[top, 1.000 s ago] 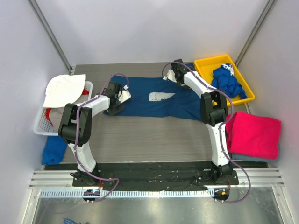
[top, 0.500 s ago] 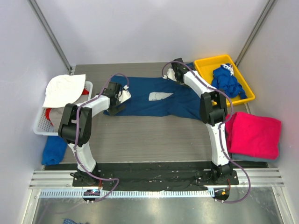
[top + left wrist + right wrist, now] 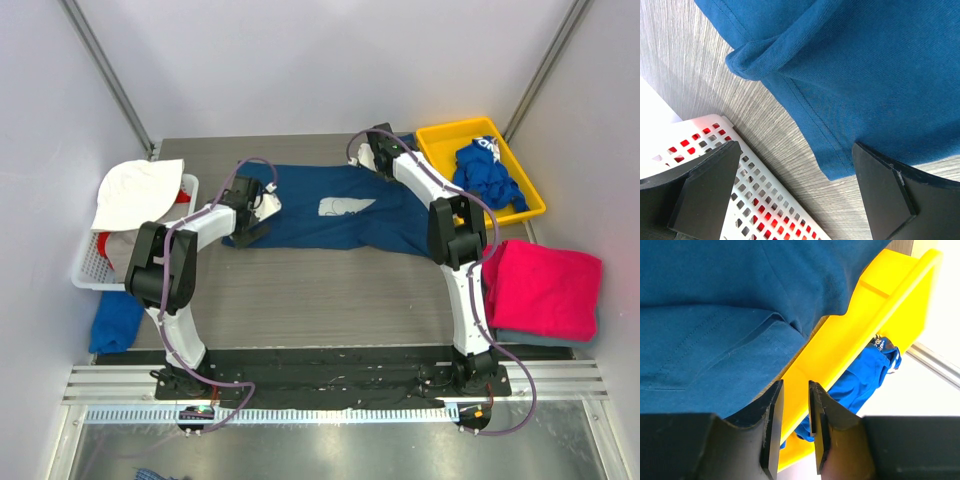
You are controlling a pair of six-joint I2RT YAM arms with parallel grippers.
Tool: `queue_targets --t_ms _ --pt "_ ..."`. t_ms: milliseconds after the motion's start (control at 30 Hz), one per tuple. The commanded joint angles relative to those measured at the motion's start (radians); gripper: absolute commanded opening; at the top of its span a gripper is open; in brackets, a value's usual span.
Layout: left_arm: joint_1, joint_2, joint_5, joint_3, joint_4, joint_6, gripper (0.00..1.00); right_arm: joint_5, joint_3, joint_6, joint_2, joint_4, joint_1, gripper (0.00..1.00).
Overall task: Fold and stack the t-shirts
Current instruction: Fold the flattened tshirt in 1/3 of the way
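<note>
The navy t-shirt (image 3: 320,225) lies spread flat across the table, its white print (image 3: 345,206) facing up. My left gripper (image 3: 250,222) is open wide over the shirt's left end. In the left wrist view a hem corner (image 3: 840,167) lies between the spread fingers of the gripper (image 3: 795,195). My right gripper (image 3: 368,160) is at the shirt's far right edge, jaws a narrow gap apart and empty (image 3: 792,425). The royal-blue t-shirt (image 3: 487,175) lies crumpled in the yellow tray (image 3: 440,140). The magenta-pink t-shirt (image 3: 545,285) lies folded at the right.
A white basket (image 3: 85,270) stands at the left, draped with a white cloth (image 3: 135,190); its perforated wall (image 3: 770,200) is close under the left gripper. A blue cloth (image 3: 115,320) lies near the front left. The yellow tray's wall (image 3: 850,340) is right beside the right fingers.
</note>
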Motion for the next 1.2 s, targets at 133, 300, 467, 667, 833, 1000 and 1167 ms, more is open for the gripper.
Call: queue_targets --t_ms 133,300,467,667,833,1000,1167 --pt "-0.007 -0.016 -0.013 0.007 0.024 0.001 1.00 -0.061 -0.033 0.083 -0.094 -0.023 0.007 0.33" --pt "-0.007 -0.028 -0.002 0.004 0.026 -0.011 1.00 -0.176 -0.185 0.157 -0.189 0.006 0.018 0.31" --pt "-0.009 -0.027 0.005 0.007 0.021 -0.020 1.00 -0.261 -0.244 0.218 -0.200 0.025 0.021 0.28" --pt "-0.009 -0.027 0.004 0.004 0.018 -0.017 0.99 -0.315 -0.244 0.251 -0.182 0.020 0.021 0.40" --pt "-0.009 -0.021 0.001 0.007 0.018 -0.012 1.00 -0.308 -0.236 0.249 -0.157 0.045 0.020 0.47" --pt "-0.009 -0.015 0.001 0.004 0.021 -0.011 1.00 -0.310 -0.211 0.240 -0.130 0.054 0.018 0.45" --pt "-0.010 -0.015 -0.001 -0.004 0.027 -0.008 1.00 -0.322 -0.185 0.243 -0.100 0.052 0.010 0.42"
